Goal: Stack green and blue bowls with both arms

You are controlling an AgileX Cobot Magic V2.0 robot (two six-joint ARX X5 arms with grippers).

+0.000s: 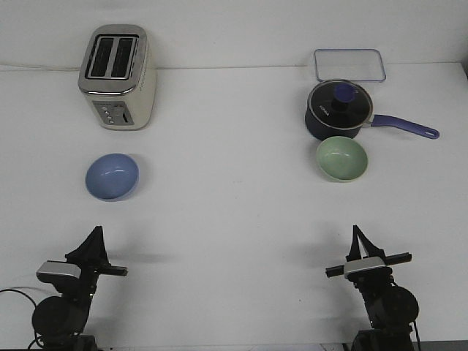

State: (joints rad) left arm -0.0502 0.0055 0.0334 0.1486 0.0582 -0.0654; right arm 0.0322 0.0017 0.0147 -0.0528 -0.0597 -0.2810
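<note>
Both grippers sit low at the near edge of the table, well apart from everything on it. Left gripper (96, 232) points up toward the blue bowl (112, 176); right gripper (356, 234) points toward the green bowl (341, 159). Each shows only a narrow pointed tip from this angle, so the fingers look close together and hold nothing, though whether they are fully closed cannot be told.

Blue bowl: left side, upright, on bare table just in front of the toaster (117, 77). Nothing in it. Green bowl: right side, upright, also empty, just beside the saucepan (338, 110) and possibly touching its near wall. The pan's lid is on, so its contents are hidden; its handle (404, 126) runs off to the right. Behind the pan lies a clear flat rectangular tray (349, 64), which looks empty.

One bowl lies ahead of each arm, an arrangement that suits a two-arm pick. Stacking has not begun; the bowls are far apart. The green bowl's closeness to the pan may crowd a grip on its far rim, so the near rim is probably the safer hold.
</note>
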